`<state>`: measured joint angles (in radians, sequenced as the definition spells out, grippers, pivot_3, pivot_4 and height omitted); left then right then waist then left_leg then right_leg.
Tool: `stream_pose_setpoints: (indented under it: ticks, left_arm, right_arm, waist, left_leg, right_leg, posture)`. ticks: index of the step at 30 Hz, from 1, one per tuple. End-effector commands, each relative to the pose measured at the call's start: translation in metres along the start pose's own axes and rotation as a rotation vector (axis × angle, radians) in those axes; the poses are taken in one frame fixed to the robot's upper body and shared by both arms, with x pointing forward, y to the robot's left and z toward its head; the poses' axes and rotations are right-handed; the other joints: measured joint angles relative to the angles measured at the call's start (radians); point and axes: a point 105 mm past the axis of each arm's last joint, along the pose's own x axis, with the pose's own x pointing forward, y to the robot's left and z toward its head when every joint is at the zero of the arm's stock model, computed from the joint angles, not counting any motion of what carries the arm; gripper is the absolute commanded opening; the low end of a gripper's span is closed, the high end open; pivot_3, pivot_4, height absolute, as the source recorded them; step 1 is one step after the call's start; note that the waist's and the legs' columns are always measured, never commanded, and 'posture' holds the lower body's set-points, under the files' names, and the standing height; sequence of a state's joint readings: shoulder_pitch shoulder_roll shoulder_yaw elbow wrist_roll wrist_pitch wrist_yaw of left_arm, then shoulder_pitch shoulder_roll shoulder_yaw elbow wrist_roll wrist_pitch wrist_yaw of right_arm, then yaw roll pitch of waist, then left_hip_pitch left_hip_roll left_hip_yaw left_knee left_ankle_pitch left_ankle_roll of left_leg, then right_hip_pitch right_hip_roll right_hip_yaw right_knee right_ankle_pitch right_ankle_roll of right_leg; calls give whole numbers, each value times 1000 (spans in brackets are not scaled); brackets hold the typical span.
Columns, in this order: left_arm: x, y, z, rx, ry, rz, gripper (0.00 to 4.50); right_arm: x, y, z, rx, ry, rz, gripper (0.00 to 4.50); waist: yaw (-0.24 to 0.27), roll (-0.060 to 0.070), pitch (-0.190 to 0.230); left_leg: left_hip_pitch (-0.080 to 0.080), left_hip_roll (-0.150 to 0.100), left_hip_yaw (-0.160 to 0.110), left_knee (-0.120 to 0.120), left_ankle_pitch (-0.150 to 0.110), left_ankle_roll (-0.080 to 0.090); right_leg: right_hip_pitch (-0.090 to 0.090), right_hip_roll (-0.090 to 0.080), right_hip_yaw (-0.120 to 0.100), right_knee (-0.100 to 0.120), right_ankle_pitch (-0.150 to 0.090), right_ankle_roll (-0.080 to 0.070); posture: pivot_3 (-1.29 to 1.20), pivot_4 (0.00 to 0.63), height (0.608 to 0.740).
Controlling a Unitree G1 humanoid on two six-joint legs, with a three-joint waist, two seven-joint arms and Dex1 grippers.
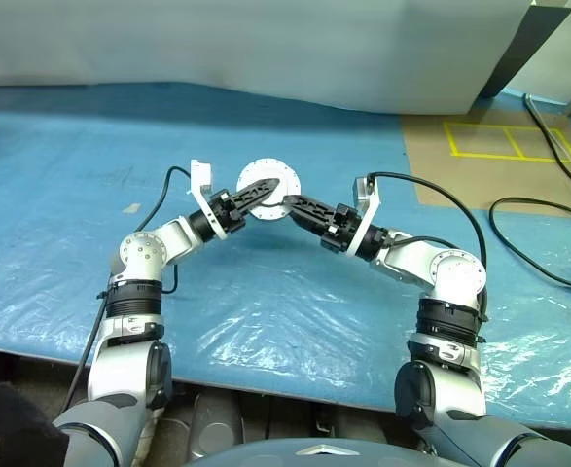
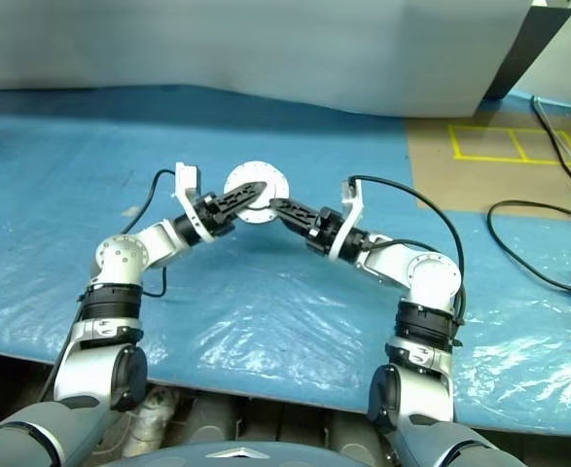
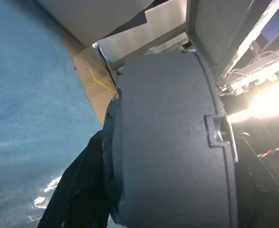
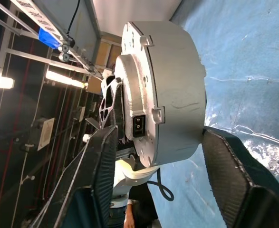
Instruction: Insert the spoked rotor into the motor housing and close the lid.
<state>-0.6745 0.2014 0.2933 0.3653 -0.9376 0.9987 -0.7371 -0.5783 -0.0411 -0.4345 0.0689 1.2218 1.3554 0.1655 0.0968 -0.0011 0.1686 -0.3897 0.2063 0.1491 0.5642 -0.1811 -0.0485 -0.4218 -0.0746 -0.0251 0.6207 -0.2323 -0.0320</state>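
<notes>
As the left arm holds the motor housing up off the blue worktop, lid looks shut, so task prob. near done; rotor presumably inside. Left gripper fingers clamped on housing; right gripper fingers apart, straddling it w/ gaps

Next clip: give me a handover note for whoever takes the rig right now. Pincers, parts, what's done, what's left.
Left pincer: shut on the housing, gripping across it.
Right pincer: open, its fingers straddling the housing with a gap.
Housing: held up by the left arm over the blue table.
Done: lid looks shut, white face with a ring of small holes toward the head camera. Rotor presumably inside; cannot confirm.
Left: check the lid is seated, draw the right pincer clear, set the housing down.
</notes>
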Motion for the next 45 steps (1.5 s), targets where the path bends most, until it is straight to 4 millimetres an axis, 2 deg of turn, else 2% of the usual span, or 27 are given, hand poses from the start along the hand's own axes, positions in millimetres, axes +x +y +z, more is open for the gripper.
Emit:
stream_pose_setpoints:
  ticks: [1, 5, 10, 14, 16, 18, 24, 30, 31, 33, 35, 42, 45]
  left_arm:
    - [-2, -3, 19, 46, -55, 8, 2682]
    - [-9, -2, 34, 56, -115, 30, 2682]
    - [-28, 2, 65, 68, -230, 81, 2682]
    - [-55, 6, 91, 99, -334, 149, 2682]
    - [-74, 15, 104, 113, -400, 228, 2682]
    - [-99, 33, 113, 131, -463, 355, 2682]
    - [-132, 66, 108, 131, -492, 540, 2682]
    - [-152, 93, 98, 181, -476, 709, 2682]
    - [-154, 96, 97, 186, -475, 730, 3184]
    - [-158, 98, 96, 200, -461, 756, 3687]
    - [-166, 102, 97, 217, -442, 823, 4411]
    - [-219, 95, 118, 303, -450, 974, 4485]
    - [-226, 81, 123, 362, -382, 916, 4485]
  right_arm:
    - [7, 28, 0, -30, 22, 140, 2780]
    - [8, 28, -1, -32, 28, 140, 2780]
    - [8, 29, -1, -31, 33, 145, 2780]
    - [10, 29, -2, -32, 39, 145, 2780]
    - [10, 28, -2, -32, 39, 143, 2780]
    - [10, 27, -2, -31, 37, 139, 2780]
    - [11, 29, -2, -60, 46, 142, 2780]
    - [12, 29, -2, -75, 53, 140, 2780]
    - [12, 29, -2, -77, 52, 138, 2839]
    - [12, 28, -1, -82, 47, 131, 2839]
    - [11, 27, -1, -86, 42, 126, 2839]
    - [11, 27, -1, -94, 29, 123, 2839]
    - [11, 27, 0, -106, 23, 119, 2839]
  waist:
    - [0, 0, 0]
    - [-1, 0, 0]
    - [-2, 0, 0]
    - [1, 0, 0]
    - [2, 0, 0]
    - [2, 0, 0]
    - [5, 0, 0]
    - [6, -4, 0]
    - [6, -4, 0]
    - [4, -4, 0]
    - [3, -4, 0]
    - [-4, -4, 0]
    - [0, -4, 0]
  left_leg:
    - [0, 0, 0, 0, 0, 0]
    - [0, 0, 0, 0, 0, 0]
    - [1, 0, 0, 0, 0, 0]
    - [-1, 0, -1, 0, 0, 0]
    - [-1, 0, -1, 0, 0, 0]
    - [-2, 0, -1, 0, 0, 0]
    - [-2, 0, -2, 1, 0, 0]
    - [-4, 0, -3, 2, 0, 0]
    - [-4, 0, -3, 3, 0, 0]
    - [-2, 0, -3, 3, 0, 0]
    - [-1, 0, -3, 3, 0, 0]
    - [5, 0, -2, 2, 0, 0]
    - [4, 0, -2, 2, 0, 0]
  right_leg:
    - [0, 0, 0, 0, 0, 0]
    - [0, 0, 0, 0, 0, 0]
    - [0, 0, 0, 1, 0, 0]
    - [0, 0, -1, 0, 0, 0]
    - [0, 0, -1, -1, 0, 0]
    - [0, 0, -1, -1, 0, 0]
    - [0, 0, -1, -1, 0, 1]
    - [0, 0, -2, -1, 1, 1]
    - [0, 0, -2, -1, 1, 1]
    - [1, 0, -2, -1, 1, 1]
    - [2, 0, -2, 0, 1, 1]
    - [4, 0, 0, 1, 1, 1]
    - [4, 0, 0, 0, 1, 1]
  posture:
    - [0, 150, 740]
    - [0, 150, 740]
    - [0, 150, 740]
    - [0, 150, 740]
    - [0, 150, 740]
    - [0, 150, 740]
    - [0, 150, 740]
    - [0, 150, 740]
    - [0, 150, 740]
    - [0, 150, 740]
    - [0, 150, 740]
    - [0, 150, 740]
    - [0, 150, 740]
